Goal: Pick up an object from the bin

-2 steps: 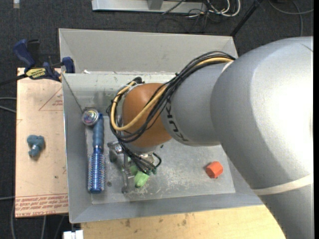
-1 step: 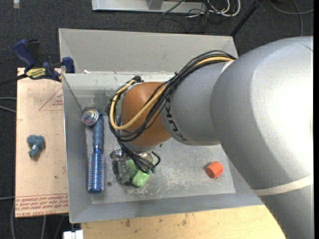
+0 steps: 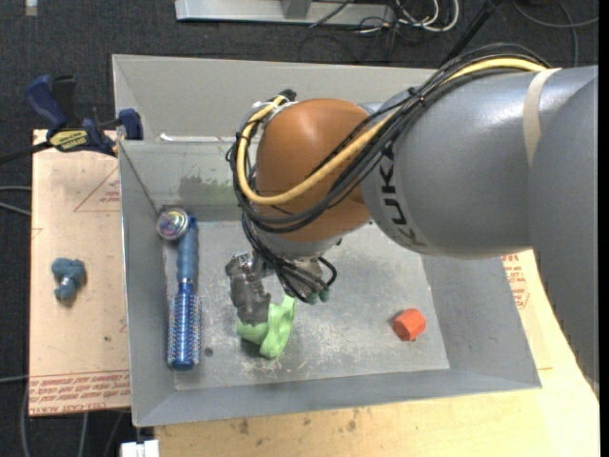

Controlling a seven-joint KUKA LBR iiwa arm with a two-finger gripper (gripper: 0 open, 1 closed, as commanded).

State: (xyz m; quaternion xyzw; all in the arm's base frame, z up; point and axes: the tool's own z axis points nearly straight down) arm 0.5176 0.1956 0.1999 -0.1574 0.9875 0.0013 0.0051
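The tool (image 3: 251, 298) sits low against the crumpled green thing (image 3: 272, 327) near the bin's (image 3: 381, 388) front middle, clenched or released I cannot tell; grasping seems in hand, and next it needs a firm closing and lift.

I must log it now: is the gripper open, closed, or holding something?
Gripper: cannot be told; it is low, right at the green crumpled thing near the front wall of the bin.

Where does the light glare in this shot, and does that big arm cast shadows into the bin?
Camera view: the blue brush's metal cap glints brightly; the arm shades the bin's back wall; a dark shadow sits under the green lump by the end effector; the red block is evenly lit.
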